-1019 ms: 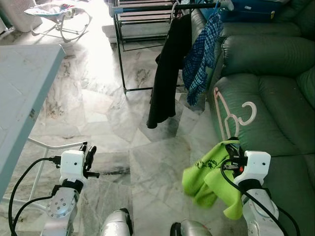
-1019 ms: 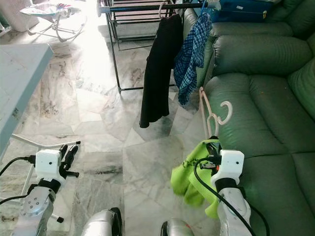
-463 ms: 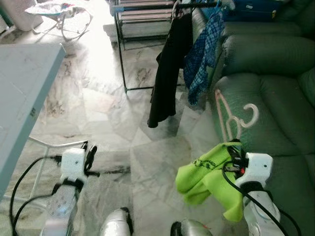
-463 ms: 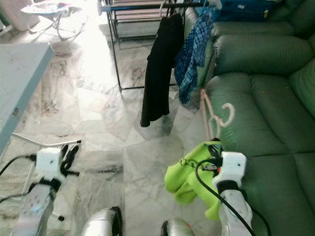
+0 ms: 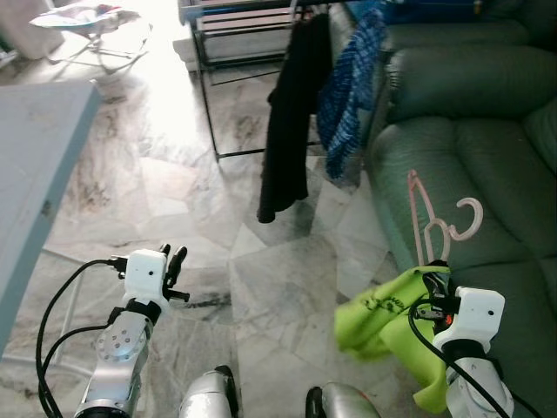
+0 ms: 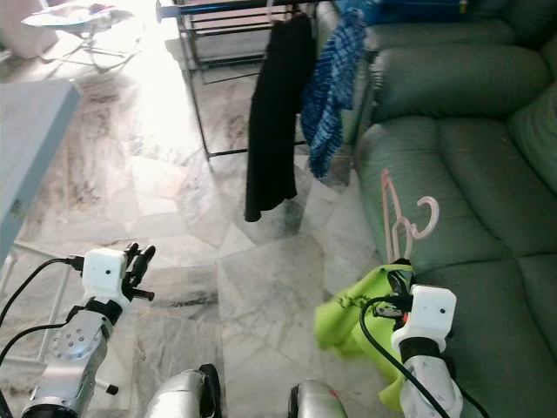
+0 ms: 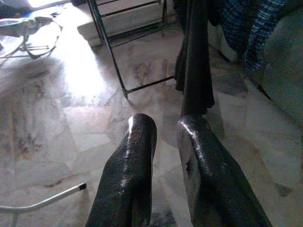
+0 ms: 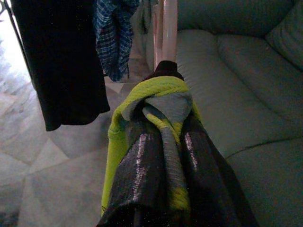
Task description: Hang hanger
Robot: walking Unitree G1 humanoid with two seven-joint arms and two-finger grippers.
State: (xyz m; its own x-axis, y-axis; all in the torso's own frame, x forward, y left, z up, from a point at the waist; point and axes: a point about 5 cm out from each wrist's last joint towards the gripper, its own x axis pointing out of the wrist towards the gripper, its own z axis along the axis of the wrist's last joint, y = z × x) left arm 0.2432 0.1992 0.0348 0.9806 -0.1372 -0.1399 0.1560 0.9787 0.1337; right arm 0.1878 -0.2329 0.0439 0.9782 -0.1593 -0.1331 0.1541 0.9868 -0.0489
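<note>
**Operator:** Currently, what is the status of the right gripper (image 8: 163, 156)?

**Technician:** Its two black fingers (image 8: 137, 175) are closed on one arm of a pink hanger (image 5: 432, 228), with the collar of a lime-green garment (image 5: 392, 318) bunched between them. The hanger stands on its side above the gripper, hook out toward the robot's right. The garment droops below the gripper toward the floor.

**Operator:** Position of that assembly?

**Technician:** Low on the robot's right, at the front edge of the green sofa (image 5: 487, 157). The hanger's pink shaft shows against the sofa seat cushion.

**Operator:** And the left gripper (image 7: 163, 142)?

**Technician:** Its fingers stand slightly parted, with a narrow gap between the tips and nothing held. It is raised low on the robot's left, above the marble floor (image 5: 174, 174), pointing forward.

**Operator:** Where is the hanging point?

**Technician:** A black metal clothes rack (image 5: 209, 87) stands ahead, well apart from both grippers, beside the sofa's near arm. A black garment (image 5: 291, 113) and a blue plaid shirt (image 5: 348, 83) hang from it, side by side, the plaid one nearer the sofa.

**Operator:** Other items in range?

**Technician:** A pale table (image 5: 35, 165) edge lies along the robot's left. A baby bouncer (image 5: 78, 22) sits on the floor at the far left, in bright light.
</note>
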